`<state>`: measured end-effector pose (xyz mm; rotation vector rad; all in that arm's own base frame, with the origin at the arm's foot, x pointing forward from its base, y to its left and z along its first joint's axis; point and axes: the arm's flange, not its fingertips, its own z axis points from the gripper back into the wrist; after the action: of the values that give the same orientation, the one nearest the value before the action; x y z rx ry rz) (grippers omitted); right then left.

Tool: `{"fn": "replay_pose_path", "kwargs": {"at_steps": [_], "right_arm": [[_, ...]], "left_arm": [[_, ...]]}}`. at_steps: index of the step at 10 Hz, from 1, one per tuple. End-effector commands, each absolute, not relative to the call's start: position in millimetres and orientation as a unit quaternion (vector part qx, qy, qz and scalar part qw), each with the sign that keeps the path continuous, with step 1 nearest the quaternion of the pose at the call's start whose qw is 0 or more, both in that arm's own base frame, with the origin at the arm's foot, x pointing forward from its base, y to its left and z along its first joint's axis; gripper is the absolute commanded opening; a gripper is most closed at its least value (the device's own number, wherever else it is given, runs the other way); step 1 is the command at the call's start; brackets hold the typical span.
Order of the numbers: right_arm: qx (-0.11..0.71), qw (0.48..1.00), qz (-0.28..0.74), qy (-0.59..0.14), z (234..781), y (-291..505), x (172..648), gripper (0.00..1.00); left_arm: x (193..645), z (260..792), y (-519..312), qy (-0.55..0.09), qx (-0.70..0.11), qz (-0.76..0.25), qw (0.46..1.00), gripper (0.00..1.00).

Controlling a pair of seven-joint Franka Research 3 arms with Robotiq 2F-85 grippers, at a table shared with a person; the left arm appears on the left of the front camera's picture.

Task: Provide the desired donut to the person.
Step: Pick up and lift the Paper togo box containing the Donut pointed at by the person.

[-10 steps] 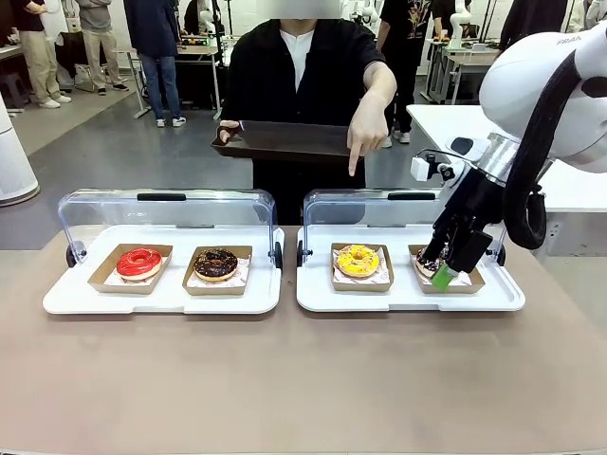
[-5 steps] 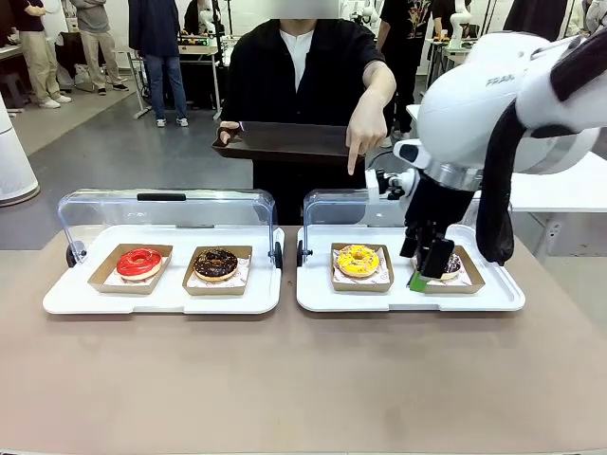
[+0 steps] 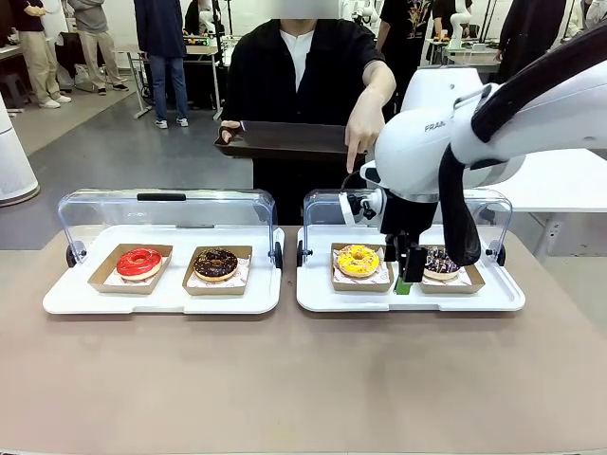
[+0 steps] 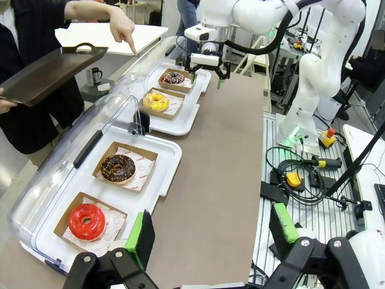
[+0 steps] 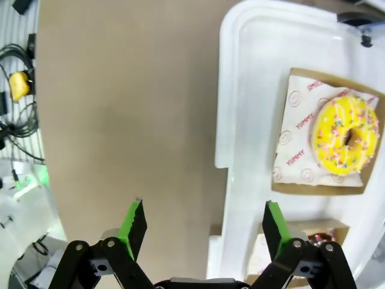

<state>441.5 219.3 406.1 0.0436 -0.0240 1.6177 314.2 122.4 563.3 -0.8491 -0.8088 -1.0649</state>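
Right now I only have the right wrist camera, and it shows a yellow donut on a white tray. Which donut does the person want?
Observer: The person points down with one hand. In the front view the finger lines up roughly above the yellow donut, so it is likely that one.
Operator: Where would I hand it over?
Observer: Their other hand holds a dark tray out at chest height, beyond the donut trays.
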Motion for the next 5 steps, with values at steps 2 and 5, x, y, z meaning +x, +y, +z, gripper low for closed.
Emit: {"fn": "replay_pose_path", "kwargs": {"at_steps": [2, 5], "right_arm": [[0.01, 0.696, 0.718, -0.013, 386, 222, 466, 1.0], [0.025, 0.696, 0.718, -0.012, 383, 220, 462, 1.0]], "left_arm": [[314, 564, 123, -0.367, -0.383, -0.479, 0.699, 1.0], [314, 564, 123, -0.367, -0.383, -0.479, 0.699, 1.0]]}}
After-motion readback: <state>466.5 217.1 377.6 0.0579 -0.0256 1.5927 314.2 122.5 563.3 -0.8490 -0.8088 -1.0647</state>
